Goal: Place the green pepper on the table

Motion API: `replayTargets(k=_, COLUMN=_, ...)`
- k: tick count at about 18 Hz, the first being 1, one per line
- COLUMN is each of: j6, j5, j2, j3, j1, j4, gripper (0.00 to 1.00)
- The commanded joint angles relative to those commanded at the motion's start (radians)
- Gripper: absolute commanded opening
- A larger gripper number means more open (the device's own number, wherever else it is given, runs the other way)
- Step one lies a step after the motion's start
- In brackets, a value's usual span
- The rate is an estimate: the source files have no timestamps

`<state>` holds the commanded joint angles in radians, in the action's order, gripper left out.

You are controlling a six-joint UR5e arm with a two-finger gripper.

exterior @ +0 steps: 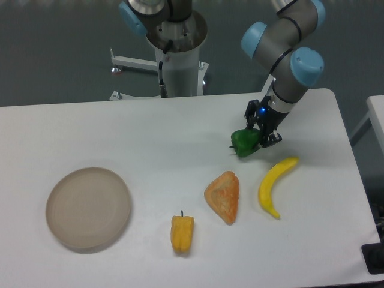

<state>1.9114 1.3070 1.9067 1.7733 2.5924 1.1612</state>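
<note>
The green pepper (243,143) is a small glossy dark-green lump with its short stem pointing left, low over the white table (120,132) right of centre. My gripper (257,138) reaches down from the upper right and is shut on the pepper's right side. The black fingers (267,137) cover that side of the pepper. From this angle I cannot tell whether the pepper touches the tabletop or hangs just above it.
A yellow banana (273,186) lies just below and right of the gripper. An orange wedge-shaped item (224,196) sits below the pepper, and a yellow-orange pepper (182,233) lies near the front. A round beige plate (88,207) is at the left. The robot base (177,51) stands behind the table.
</note>
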Motion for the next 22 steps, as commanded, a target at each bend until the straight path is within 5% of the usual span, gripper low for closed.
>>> replayTargets(k=3, j6=-0.003, j5=0.0, j2=0.002, j3=-0.003, j1=0.0, j4=0.0, gripper=0.38)
replayTargets(k=5, j6=-0.005, j5=0.0, j2=0.002, j3=-0.008, j1=0.0, j4=0.0, gripper=0.55)
replayTargets(k=7, j6=-0.005, j5=-0.003, j2=0.006, j3=-0.015, j1=0.0, j4=0.002, gripper=0.86)
replayTargets(k=9, j6=-0.008, j5=-0.002, j2=0.006, j3=-0.02, j1=0.0, j4=0.0, gripper=0.98)
replayTargets(k=22, j6=-0.152, j5=0.006, j2=0.035, j3=-0.244, j1=-0.02, j4=0.009, gripper=1.0)
